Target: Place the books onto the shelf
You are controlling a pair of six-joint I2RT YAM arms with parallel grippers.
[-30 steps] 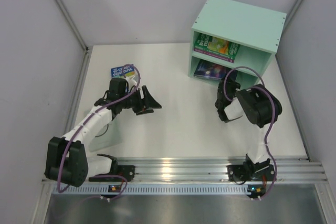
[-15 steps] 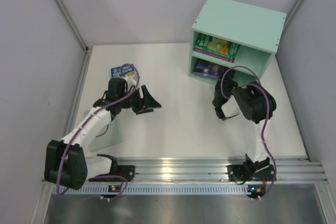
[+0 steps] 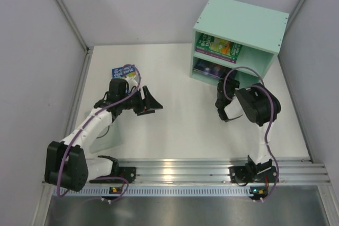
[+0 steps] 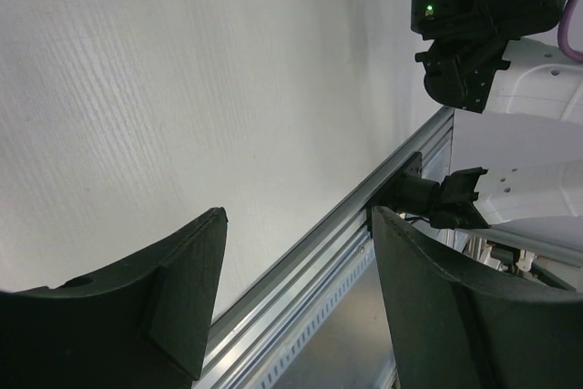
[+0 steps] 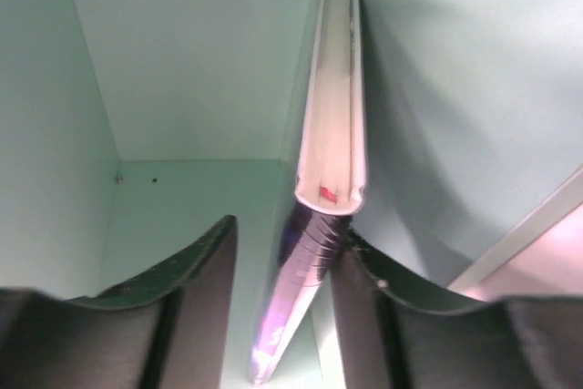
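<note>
— Shelf first: where does it stand, and what is in it?

— At the far right of the table, mint-green, open front turned toward the arms, one board splitting it into an upper and a lower compartment. The upper one holds a green book and a purple-and-green book, both lying flat. I cannot tell whether one rests on the other.

— And the lower compartment?

— A dark blue-purple book is in there, near its left end. The right wrist view looks straight in along the book: its pale edge runs close against one mint inner face.

— Has the right gripper got hold of it?

— It sits at the mouth of that lower compartment with a finger on each side of the book. The jaws are parted. The right finger is against the cover, and the left finger stands off with bare shelf showing in the gap, so nothing is pinched.

— The fourth book?

— A blue book with a yellow picture lies on the table at the far left, outside the shelf and well apart from it, just beyond the left arm.

— Left gripper?

— Spread wide over bare table, empty, pointing toward the middle.
</note>
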